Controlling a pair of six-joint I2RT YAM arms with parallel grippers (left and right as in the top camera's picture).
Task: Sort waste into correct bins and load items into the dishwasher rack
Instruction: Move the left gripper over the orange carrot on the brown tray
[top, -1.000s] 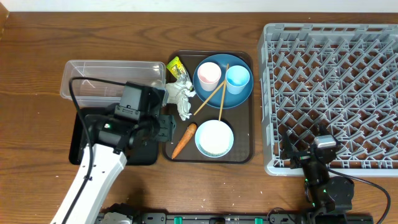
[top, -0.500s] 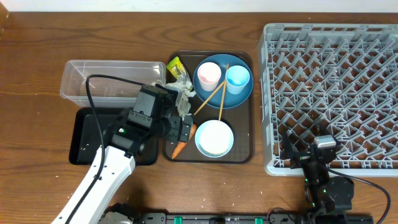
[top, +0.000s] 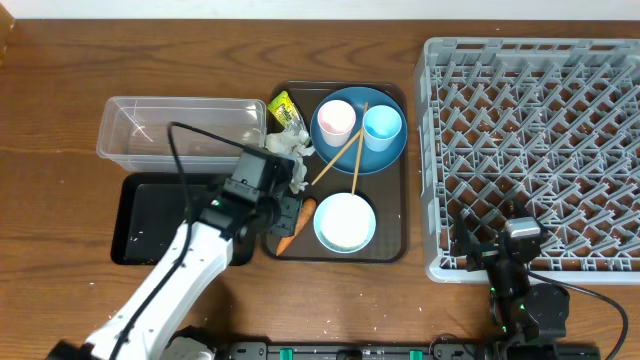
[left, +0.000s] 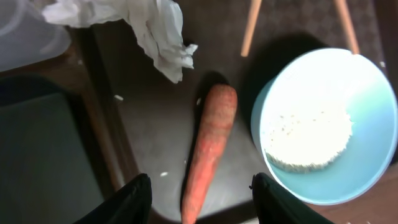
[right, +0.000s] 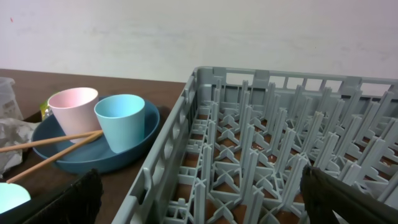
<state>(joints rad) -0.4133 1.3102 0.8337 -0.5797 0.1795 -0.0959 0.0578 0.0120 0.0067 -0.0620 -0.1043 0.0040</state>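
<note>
Evidently little is done: the dishwasher rack (top: 428, 160) stands empty, with tissue (top: 290, 150), wrapper (top: 283, 107), blue plate (top: 387, 155) and rice bowl (top: 345, 222) all on the brown tray (top: 395, 225). Left gripper (left: 201, 190), jaws half open and holding nothing, hovers above the carrot (left: 212, 140) at the tray's front left corner; right gripper (right: 205, 199) gapes wide, empty.

Matt black plastic fingers (left: 140, 199) hover above a carrot (left: 211, 140) with dull, finely ridged orange skin. Just beyond the fingers lies a tissue (left: 149, 25) of soft, crumpled white paper. To their right, a smooth, glossy bowl (left: 373, 106) holds grainy white rice (left: 305, 134). Ahead lie chopsticks (left: 252, 28) of bare pale wood. The tabletop (top: 60, 90) is grained brown wood and the rack (top: 530, 150) is matt grey plastic.
</note>
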